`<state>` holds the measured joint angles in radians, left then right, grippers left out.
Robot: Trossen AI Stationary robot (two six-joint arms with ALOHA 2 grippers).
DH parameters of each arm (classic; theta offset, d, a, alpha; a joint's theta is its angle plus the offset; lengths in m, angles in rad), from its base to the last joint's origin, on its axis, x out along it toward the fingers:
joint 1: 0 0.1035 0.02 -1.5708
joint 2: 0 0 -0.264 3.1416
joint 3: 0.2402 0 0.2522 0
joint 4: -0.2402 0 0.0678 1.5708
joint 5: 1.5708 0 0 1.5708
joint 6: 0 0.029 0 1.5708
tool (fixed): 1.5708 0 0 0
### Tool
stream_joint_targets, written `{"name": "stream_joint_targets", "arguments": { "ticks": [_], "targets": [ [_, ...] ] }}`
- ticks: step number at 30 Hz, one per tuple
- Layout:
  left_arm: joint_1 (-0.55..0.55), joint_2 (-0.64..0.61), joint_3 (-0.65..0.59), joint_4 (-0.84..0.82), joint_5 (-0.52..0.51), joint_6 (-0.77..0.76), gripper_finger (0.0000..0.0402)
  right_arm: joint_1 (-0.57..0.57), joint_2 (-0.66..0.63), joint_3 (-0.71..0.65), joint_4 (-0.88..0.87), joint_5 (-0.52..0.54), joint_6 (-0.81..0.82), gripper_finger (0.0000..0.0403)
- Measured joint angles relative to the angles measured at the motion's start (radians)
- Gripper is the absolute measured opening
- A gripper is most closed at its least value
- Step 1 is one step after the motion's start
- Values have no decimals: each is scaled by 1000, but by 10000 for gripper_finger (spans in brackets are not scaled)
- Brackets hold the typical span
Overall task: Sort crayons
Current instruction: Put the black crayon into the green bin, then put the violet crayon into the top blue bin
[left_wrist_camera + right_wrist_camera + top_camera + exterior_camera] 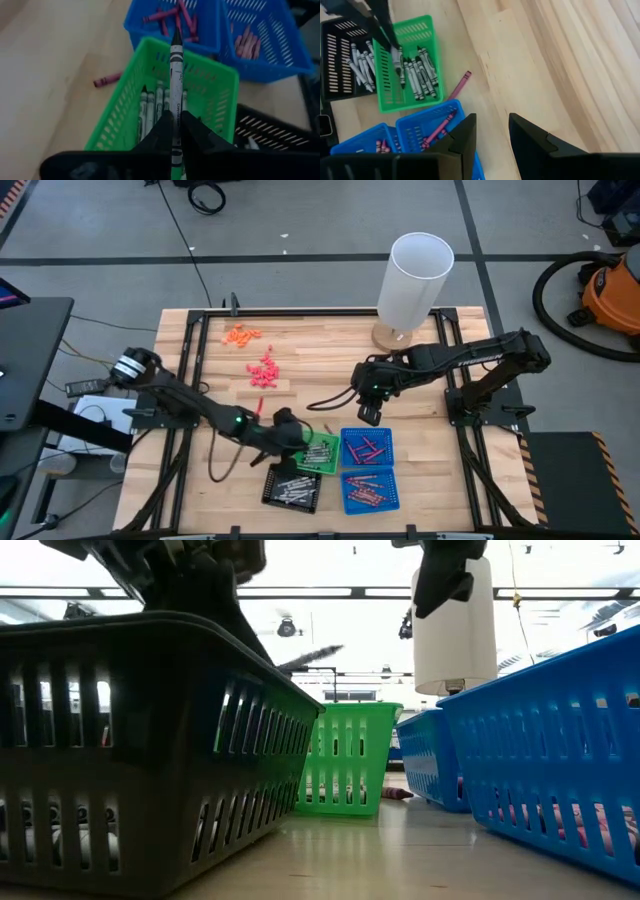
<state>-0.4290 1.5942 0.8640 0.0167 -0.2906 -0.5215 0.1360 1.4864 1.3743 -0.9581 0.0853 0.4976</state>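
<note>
Item: grey crayon (pixel 176 75), my left gripper (pixel 176 131) clamping it above green tray (pixel 125 120); next, releasing. Right gripper (pixel 491 134) parted, empty.

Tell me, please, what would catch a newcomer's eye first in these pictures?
The left gripper, shut on a grey-silver crayon, holds it over the green slotted plastic basket. Beside that basket, one maroon crayon lies loose on the wooden table, with the right gripper open above it.
</note>
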Motion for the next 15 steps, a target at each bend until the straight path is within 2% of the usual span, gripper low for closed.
{"name": "stream_joint_targets", "arguments": {
  "ticks": [4, 9, 12, 15],
  "targets": [
    [2, 53, 53, -66, 15, 3, 33, 3, 0, 0, 0, 0, 0, 123],
    [8, 53, 64, -76, 25, 20, 96, 14, 0, 0, 2, 0, 0, 123],
    [27, 41, 64, -83, 88, 29, 136, 18, 0, 0, 4, 0, 1, 123],
    [70, 17, 71, -90, 167, 97, 158, 23, 0, 0, 11, 0, 1, 123]
  ]
}}
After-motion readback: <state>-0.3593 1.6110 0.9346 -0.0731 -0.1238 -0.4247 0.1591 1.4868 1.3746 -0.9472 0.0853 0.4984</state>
